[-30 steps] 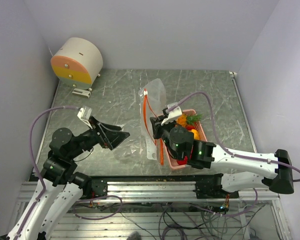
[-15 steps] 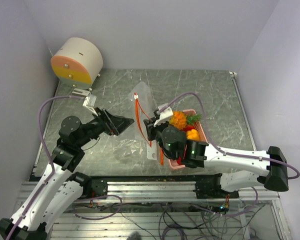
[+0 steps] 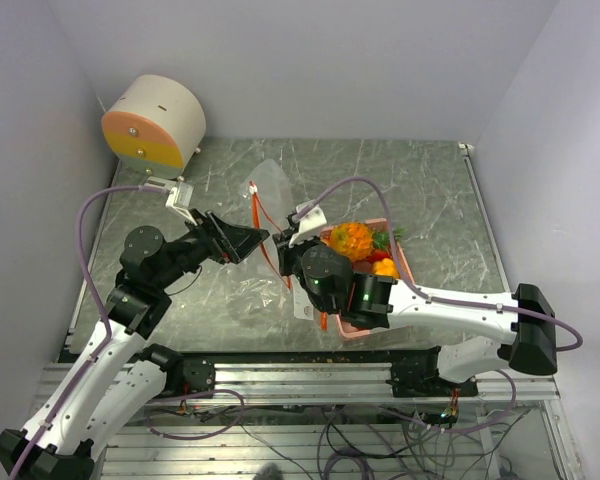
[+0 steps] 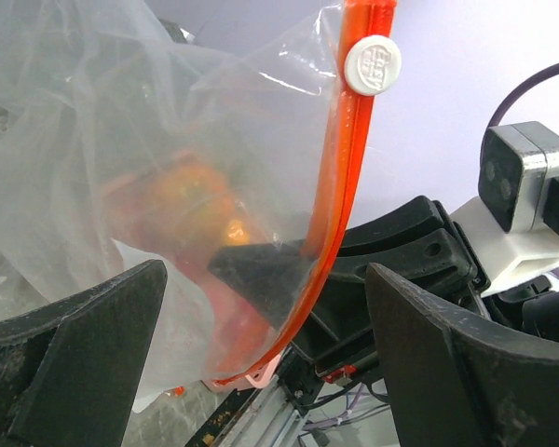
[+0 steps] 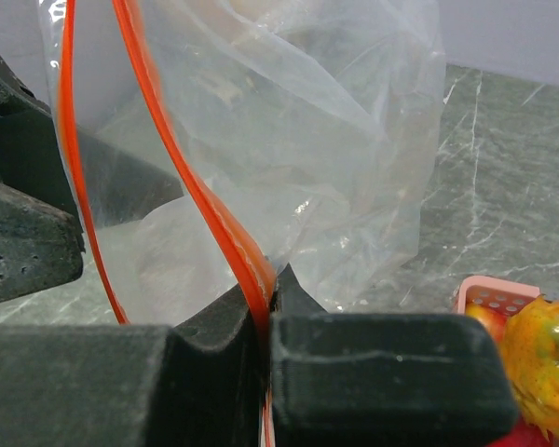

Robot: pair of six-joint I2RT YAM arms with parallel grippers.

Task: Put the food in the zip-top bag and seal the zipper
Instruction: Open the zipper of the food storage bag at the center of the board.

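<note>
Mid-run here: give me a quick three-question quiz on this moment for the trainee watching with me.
1. True or false: the right gripper is shut on the zip-top bag at its orange zipper strip.
2. Where is the bumpy orange fruit? A) in the pink basket B) inside the bag C) on the bare table
3. Fill in: the left gripper has its jaws ____ beside the bag.

Key: 1 true; 2 A; 3 open.
</note>
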